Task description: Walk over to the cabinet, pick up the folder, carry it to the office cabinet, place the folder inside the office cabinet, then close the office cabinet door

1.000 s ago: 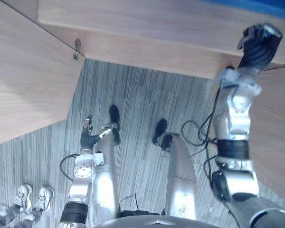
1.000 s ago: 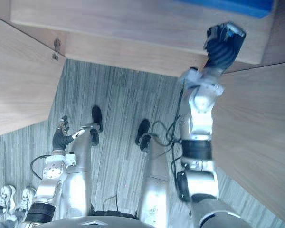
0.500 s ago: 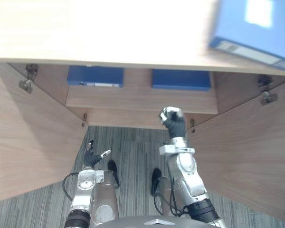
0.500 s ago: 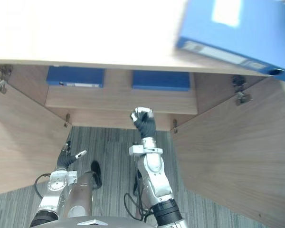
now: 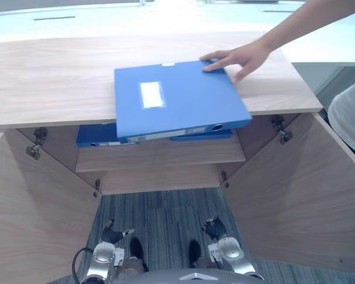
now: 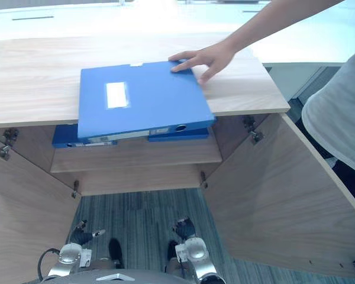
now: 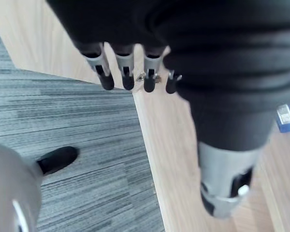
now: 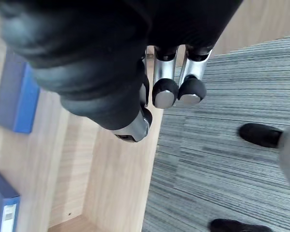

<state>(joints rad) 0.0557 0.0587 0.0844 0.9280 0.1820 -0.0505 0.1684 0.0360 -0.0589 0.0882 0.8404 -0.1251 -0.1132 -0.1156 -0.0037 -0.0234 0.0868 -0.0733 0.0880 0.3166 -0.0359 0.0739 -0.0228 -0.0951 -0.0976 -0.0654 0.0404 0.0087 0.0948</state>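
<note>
A blue folder (image 5: 177,106) with a white label lies flat on the wooden cabinet top (image 5: 47,83), its front edge overhanging the open cabinet. A person's hand (image 5: 239,57) rests on its far right corner. My left hand (image 5: 111,235) hangs low by the floor in front of the cabinet, fingers (image 7: 106,72) straight and holding nothing. My right hand (image 5: 214,227) also hangs low, well below the folder, with fingers (image 8: 164,82) curled on nothing.
Both cabinet doors stand open, the left door (image 5: 29,213) and the right door (image 5: 296,195) flanking me. Two more blue folders (image 5: 94,139) (image 5: 201,136) lie on the inner shelf (image 5: 160,157). The person stands at the right (image 6: 337,118).
The camera has tilted up from the floor to the cabinet top. My right arm has dropped from raised to hanging low. A person's hand now rests on the folder.
</note>
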